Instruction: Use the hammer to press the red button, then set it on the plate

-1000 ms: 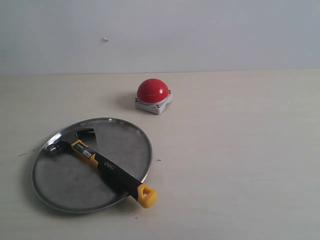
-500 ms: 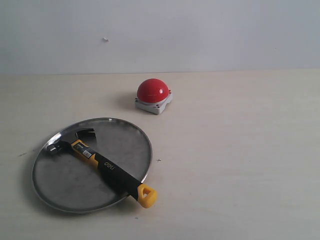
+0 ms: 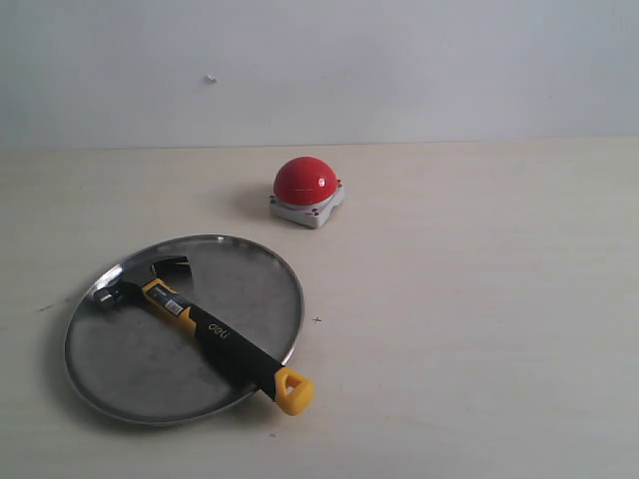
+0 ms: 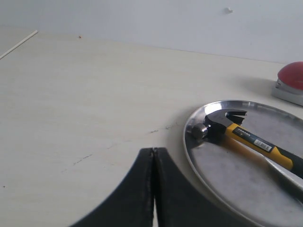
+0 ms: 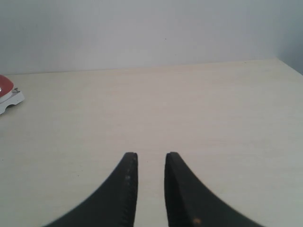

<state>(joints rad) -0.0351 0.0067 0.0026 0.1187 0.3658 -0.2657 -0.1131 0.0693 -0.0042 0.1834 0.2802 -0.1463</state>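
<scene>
The hammer (image 3: 205, 330) lies across the silver plate (image 3: 130, 384), its dark head near the plate's far-left rim and its yellow looped end hanging over the near-right rim. The red button (image 3: 306, 181) stands on its grey base behind the plate, untouched. Neither gripper shows in the exterior view. In the left wrist view my left gripper (image 4: 153, 150) is shut on nothing, hovering over the table beside the plate (image 4: 222, 189), with the hammer (image 4: 239, 134) and the button (image 4: 292, 78) beyond. My right gripper (image 5: 151, 154) is slightly open and empty over bare table, the button (image 5: 5, 85) far to one side.
The table (image 3: 479, 299) is pale wood with a few small dark marks. A plain white wall (image 3: 399, 60) closes the back.
</scene>
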